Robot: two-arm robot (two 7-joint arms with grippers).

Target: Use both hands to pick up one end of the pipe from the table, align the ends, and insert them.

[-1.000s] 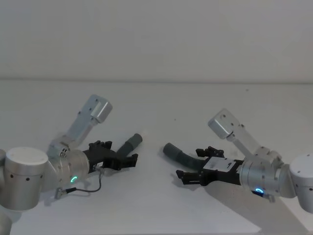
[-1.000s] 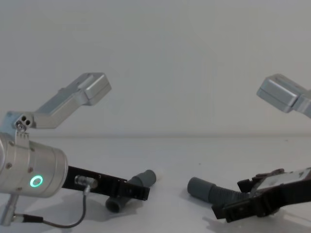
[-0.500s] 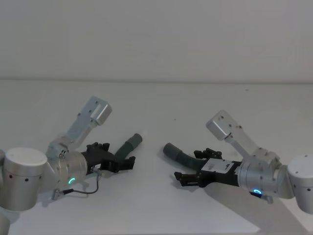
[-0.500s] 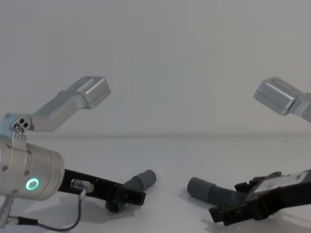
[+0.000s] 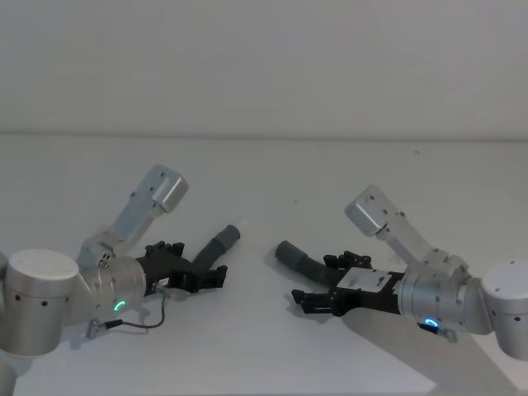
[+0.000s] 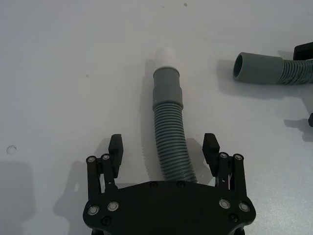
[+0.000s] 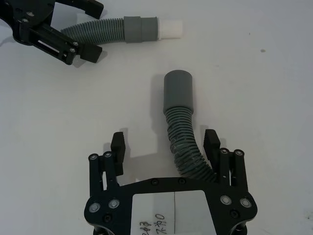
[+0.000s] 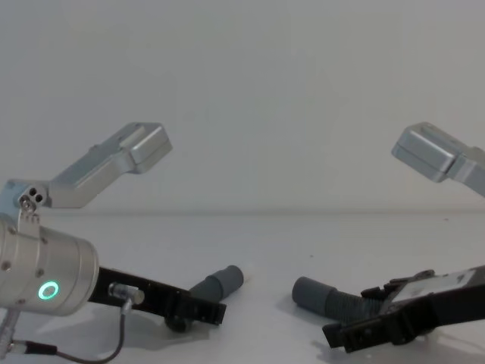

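Separately on the matte white desk (image 5: pixel 272 173) lie the white-tipped hose piece (image 5: pixel 221 242) and the plain hose piece (image 5: pixel 294 255), both ribbed and dark grey, their smooth cuffs near but apart. The left hand (image 6: pixel 163 142) and the right hand (image 7: pixel 165 138), fingers spread, each straddle one ribbed tail.

My head camera looks forward and down on the table (image 5: pixel 330 173) from well back, taking in the whole work patch; my chest camera sits lower and looks across that same patch, almost level with the surface. Each wrist camera rides close behind its gripper, looking out over it: the left past my left gripper (image 6: pixel 163 142) down the left hose (image 6: pixel 168 127), the right past my right gripper (image 7: pixel 165 138) down the right hose (image 7: pixel 178 98). Both share the gap between the hoses, each catching the other hose farther off.
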